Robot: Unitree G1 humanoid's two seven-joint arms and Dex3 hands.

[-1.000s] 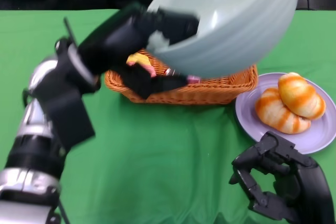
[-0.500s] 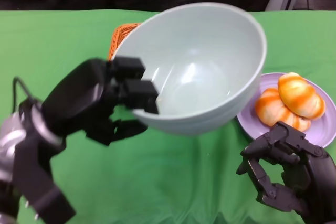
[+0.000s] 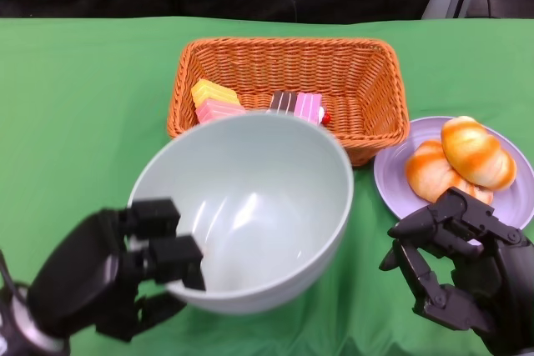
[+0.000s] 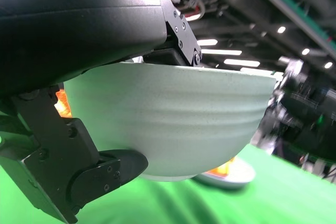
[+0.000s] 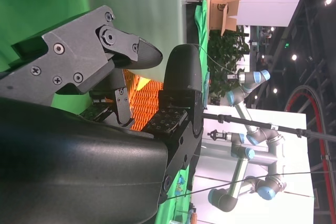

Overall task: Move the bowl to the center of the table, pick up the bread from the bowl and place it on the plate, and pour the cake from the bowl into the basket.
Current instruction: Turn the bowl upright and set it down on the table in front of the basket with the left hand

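My left hand [image 3: 117, 273] grips the rim of the pale green bowl [image 3: 250, 206], which is upright, holds nothing and hovers low over the green cloth near me. The left wrist view shows the bowl [image 4: 173, 119] from the side, with a finger in front of it. Several cake pieces [image 3: 254, 106] lie in the orange wicker basket [image 3: 367, 81] behind the bowl. Two glazed bread rolls [image 3: 459, 164] sit on the lilac plate [image 3: 392, 177] at the right. My right hand [image 3: 459, 277] hovers in front of the plate, fingers apart, holding nothing.
A green cloth [image 3: 83, 122] covers the whole table. The basket stands at the middle back, and the plate touches its right corner. Dark space lies beyond the far edge.
The bowl came down from its raised, tipped position over the basket, turned upright and moved toward me. The basket and cakes are now uncovered. My right hand barely shifted.
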